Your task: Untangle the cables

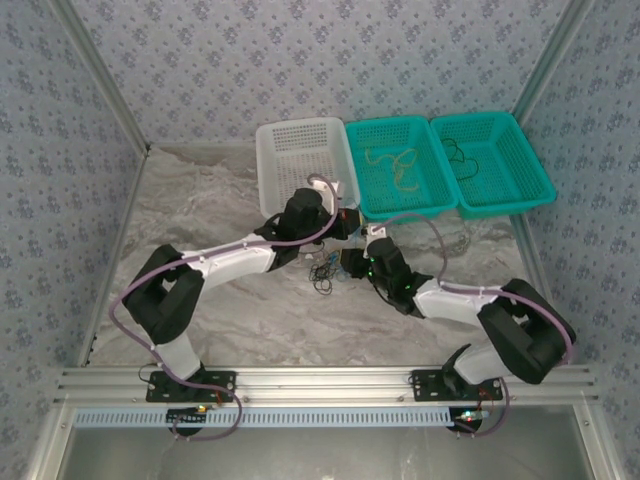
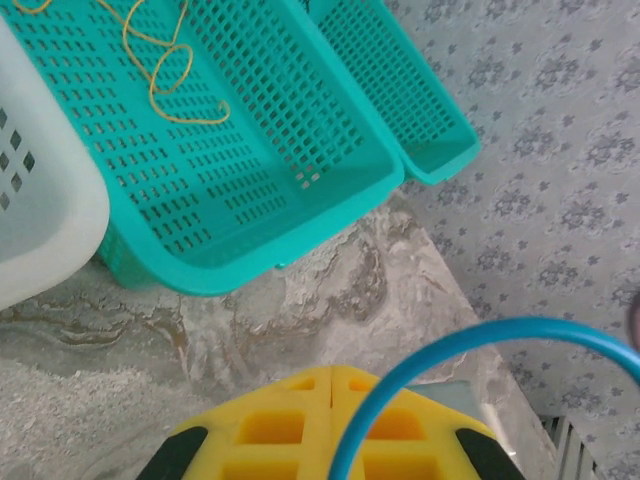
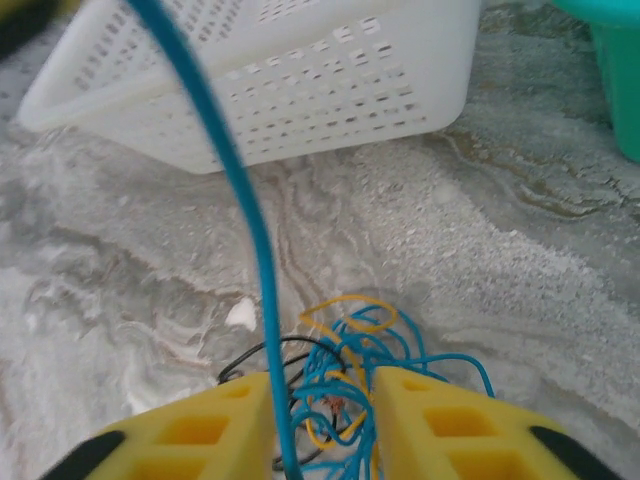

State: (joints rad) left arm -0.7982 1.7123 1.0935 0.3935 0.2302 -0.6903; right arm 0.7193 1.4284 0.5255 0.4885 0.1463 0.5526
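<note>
From above, a grey marble-look table [image 1: 230, 310] has three plastic baskets at its far end. One is a white basket with holes [image 1: 300, 160]. Next to it is a blue-green basket [image 1: 372, 175] with a thin yellow-tan cord [image 1: 395, 165] lying in it. The last is another blue-green basket [image 1: 520, 165] holding a thin black cord [image 1: 462, 160]. A small messy clump of cords [image 1: 325, 275] lies on the table near the white basket. The left gripper [image 1: 338, 222] and the right gripper [image 1: 352, 262] are both close to it.

In the left wrist view, the left gripper [image 2: 331, 375] has yellow fingers pressed tight together. They pinch a thin blue cable [image 2: 480, 335], which bends up and off to the right.

In the right wrist view, the right gripper [image 3: 322, 385] has its yellow fingers apart, holding nothing. The blue cable [image 3: 245, 215] runs up between them. The clump [image 3: 350, 340], made of blue, yellow and black cords, lies on the table at the fingertips.
</note>
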